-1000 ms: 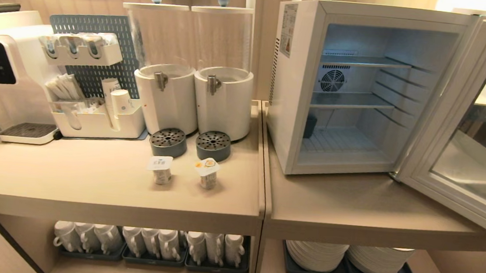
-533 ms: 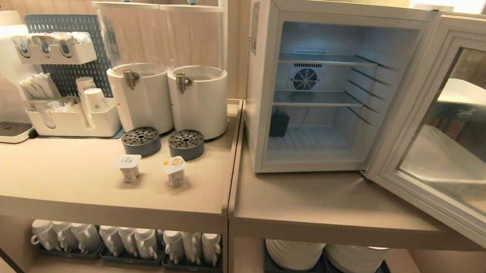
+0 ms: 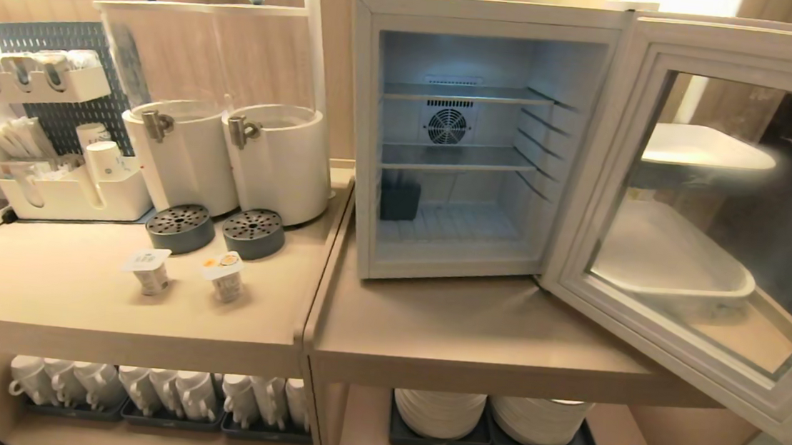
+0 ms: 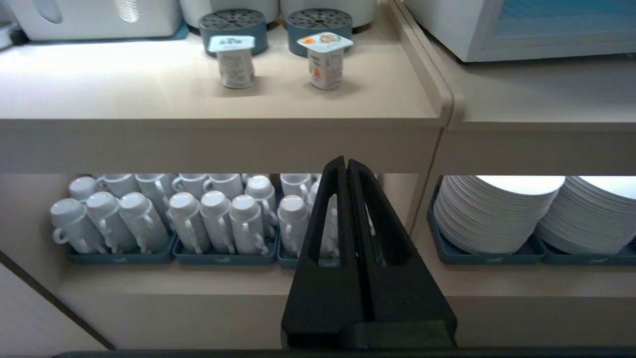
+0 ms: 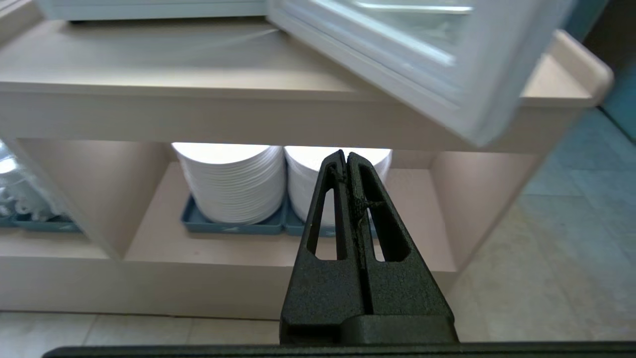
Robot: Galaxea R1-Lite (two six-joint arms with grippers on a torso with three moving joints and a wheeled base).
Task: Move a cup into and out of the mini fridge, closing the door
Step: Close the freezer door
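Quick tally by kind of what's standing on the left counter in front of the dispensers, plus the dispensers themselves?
Sealed cups: 2
Grey perforated drip trays: 2
White drink dispensers: 2
Total: 6

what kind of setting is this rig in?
Likely a hotel or café self-service drinks counter: twin drink dispensers, an open mini fridge, and stacked white mugs and plates shelved below.
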